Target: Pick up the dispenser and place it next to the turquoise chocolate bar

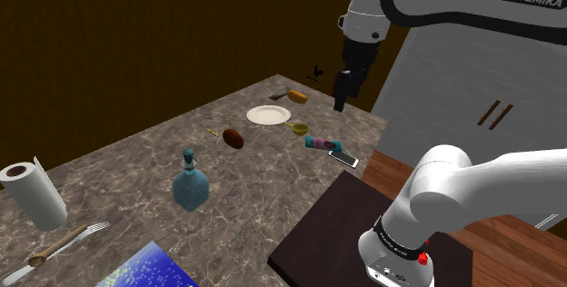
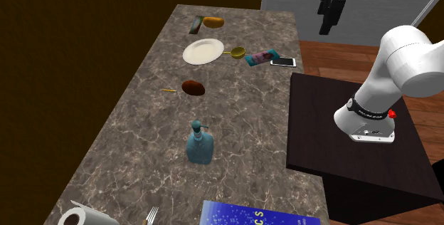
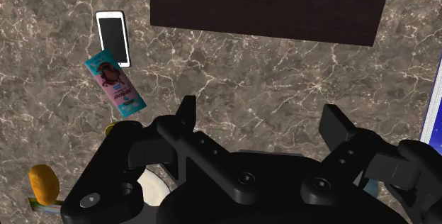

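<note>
Well, the black claw (image 1: 343,90) hangs high in the shoulder view, a bit right of the middle, fingers spread apart, holding nothing. The blue dispenser (image 1: 189,185) stands upright on the stony surface (image 1: 118,167), left of the frame's middle. The turquoise chocolate bar (image 1: 323,142) lies well apart from it, just beside a phone (image 1: 343,158).

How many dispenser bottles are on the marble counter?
1. The blue dispenser stands upright near the middle of the counter; no other seems hidden.
</note>
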Robot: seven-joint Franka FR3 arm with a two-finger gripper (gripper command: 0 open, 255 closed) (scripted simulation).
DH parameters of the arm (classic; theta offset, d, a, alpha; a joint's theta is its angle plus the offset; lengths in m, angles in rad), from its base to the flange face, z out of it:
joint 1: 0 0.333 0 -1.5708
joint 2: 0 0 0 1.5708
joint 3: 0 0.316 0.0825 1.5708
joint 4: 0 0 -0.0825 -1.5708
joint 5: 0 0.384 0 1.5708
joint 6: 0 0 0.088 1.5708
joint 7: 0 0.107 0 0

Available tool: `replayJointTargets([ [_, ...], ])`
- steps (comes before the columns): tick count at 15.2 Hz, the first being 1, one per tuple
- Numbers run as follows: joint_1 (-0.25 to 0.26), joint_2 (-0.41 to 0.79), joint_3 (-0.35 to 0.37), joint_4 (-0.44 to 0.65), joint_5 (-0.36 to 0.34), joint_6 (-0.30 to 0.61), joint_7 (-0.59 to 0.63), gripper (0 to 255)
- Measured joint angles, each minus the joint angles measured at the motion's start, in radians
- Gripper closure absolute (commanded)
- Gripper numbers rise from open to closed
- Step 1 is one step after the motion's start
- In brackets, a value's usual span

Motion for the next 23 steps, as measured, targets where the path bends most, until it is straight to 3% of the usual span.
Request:
replayJointTargets([
  [5, 0.006, 0.095, 0.028, 0.007, 0.039, 0.069, 0.044, 0],
  [13, 0.021, 0.379, 0.099, 0.083, 0.120, 0.239, 0.153, 0],
  [23, 0.038, 0.778, 0.158, 0.305, 0.164, 0.378, 0.268, 0],
])
